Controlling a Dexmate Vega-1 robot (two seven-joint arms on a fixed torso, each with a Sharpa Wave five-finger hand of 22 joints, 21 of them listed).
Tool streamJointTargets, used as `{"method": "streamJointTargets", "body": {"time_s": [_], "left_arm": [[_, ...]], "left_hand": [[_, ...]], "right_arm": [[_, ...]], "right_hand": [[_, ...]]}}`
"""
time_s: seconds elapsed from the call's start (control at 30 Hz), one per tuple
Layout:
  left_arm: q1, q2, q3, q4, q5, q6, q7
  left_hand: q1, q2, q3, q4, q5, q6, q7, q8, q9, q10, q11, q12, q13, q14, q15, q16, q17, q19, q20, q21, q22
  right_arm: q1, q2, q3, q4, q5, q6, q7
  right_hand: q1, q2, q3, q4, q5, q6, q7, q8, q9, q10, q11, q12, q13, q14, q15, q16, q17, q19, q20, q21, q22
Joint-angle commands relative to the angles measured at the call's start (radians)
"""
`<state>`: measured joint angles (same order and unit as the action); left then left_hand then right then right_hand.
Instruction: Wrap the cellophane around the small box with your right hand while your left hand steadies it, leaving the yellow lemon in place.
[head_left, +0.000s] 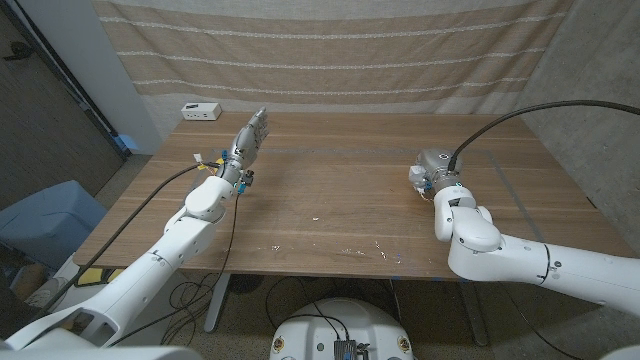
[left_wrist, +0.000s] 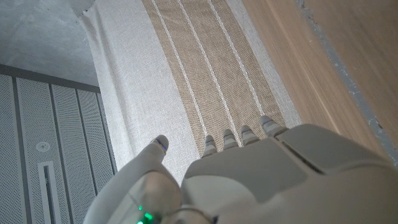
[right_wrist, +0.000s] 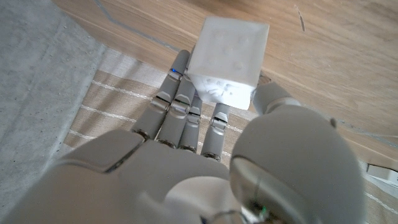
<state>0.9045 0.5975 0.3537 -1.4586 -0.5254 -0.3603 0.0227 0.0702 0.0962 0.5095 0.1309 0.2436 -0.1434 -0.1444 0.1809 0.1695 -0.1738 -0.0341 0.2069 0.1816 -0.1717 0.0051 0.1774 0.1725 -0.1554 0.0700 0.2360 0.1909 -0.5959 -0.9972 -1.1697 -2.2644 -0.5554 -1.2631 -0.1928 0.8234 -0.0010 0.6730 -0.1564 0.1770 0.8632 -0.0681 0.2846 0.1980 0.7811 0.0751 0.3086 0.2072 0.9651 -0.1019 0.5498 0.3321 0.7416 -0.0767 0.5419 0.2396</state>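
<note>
Striped cloth hangs behind my desk (head_left: 330, 210). Left hand (head_left: 250, 131) reaches far-left, fingers straight, released, grasping nothing. Right hand (head_left: 428, 170) grasps the small box (right_wrist: 228, 60) between fingers (right_wrist: 179, 99) and thumb, at right.

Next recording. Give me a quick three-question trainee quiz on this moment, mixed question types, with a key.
1. True or false: the left hand is steadying the small box.
2. Which hand grips the small box? A) left hand B) right hand C) neither
3. Fill in: the white device lies near the table's far ___ corner, by the robot's sides.

Key: 1 false, it is held up alone with fingers extended; 2 B; 3 left.
</note>
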Motion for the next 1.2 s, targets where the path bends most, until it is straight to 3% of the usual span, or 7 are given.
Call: {"method": "streamJointTargets", "body": {"time_s": [0.03,0.57,0.67,1.2], "left_arm": [[0.026,0.012,-0.013,-0.021,-0.006,0.005,0.015],[0.051,0.025,-0.031,-0.033,-0.023,0.013,0.020],[0.053,0.025,-0.032,-0.033,-0.024,0.013,0.021],[0.052,0.022,-0.034,-0.026,-0.029,0.010,0.018]], "left_hand": [[0.011,0.040,0.007,0.002,-0.002,-0.002,-0.002,0.000,0.004,-0.046,0.005,-0.003,0.002,-0.110,-0.004,0.001,0.001,-0.010,0.005,-0.005,0.002],[0.011,0.039,0.007,0.003,-0.003,-0.002,-0.003,0.000,0.004,-0.047,0.007,-0.004,0.002,-0.110,-0.006,0.001,0.001,-0.007,0.002,-0.005,0.002],[0.010,0.039,0.007,0.003,-0.003,-0.001,-0.003,0.000,0.004,-0.046,0.009,-0.004,0.002,-0.110,-0.005,0.001,0.001,-0.006,0.001,-0.005,0.002],[0.010,0.039,0.007,0.005,-0.004,-0.003,-0.003,0.000,0.004,-0.047,0.004,-0.004,0.002,-0.110,-0.006,0.002,0.001,-0.007,0.003,-0.006,0.002]], "right_arm": [[-0.071,0.022,0.060,-0.009,-0.128,0.101,0.024],[-0.216,0.069,0.225,0.025,-0.268,0.360,0.054],[-0.232,0.087,0.247,0.037,-0.291,0.402,0.072],[-0.296,0.173,0.335,0.102,-0.367,0.605,0.132]], "right_hand": [[0.216,0.202,0.027,0.035,-0.004,0.004,0.001,-0.007,0.002,0.076,-0.072,0.001,0.002,0.051,-0.131,-0.003,-0.001,-0.007,-0.105,0.014,0.006],[0.236,0.201,0.011,0.035,-0.007,0.012,0.002,-0.017,0.005,0.083,-0.071,-0.008,0.004,0.058,-0.131,-0.014,-0.009,-0.021,-0.110,0.035,0.009],[0.241,0.201,0.008,0.036,-0.007,0.014,0.002,-0.019,0.005,0.086,-0.081,-0.010,0.004,0.061,-0.131,-0.016,-0.010,-0.025,-0.111,0.039,0.010],[0.258,0.200,-0.006,0.036,-0.008,0.024,0.000,-0.026,0.008,0.092,-0.076,-0.018,0.006,0.066,-0.132,-0.022,-0.010,-0.037,-0.114,0.060,0.012]]}}
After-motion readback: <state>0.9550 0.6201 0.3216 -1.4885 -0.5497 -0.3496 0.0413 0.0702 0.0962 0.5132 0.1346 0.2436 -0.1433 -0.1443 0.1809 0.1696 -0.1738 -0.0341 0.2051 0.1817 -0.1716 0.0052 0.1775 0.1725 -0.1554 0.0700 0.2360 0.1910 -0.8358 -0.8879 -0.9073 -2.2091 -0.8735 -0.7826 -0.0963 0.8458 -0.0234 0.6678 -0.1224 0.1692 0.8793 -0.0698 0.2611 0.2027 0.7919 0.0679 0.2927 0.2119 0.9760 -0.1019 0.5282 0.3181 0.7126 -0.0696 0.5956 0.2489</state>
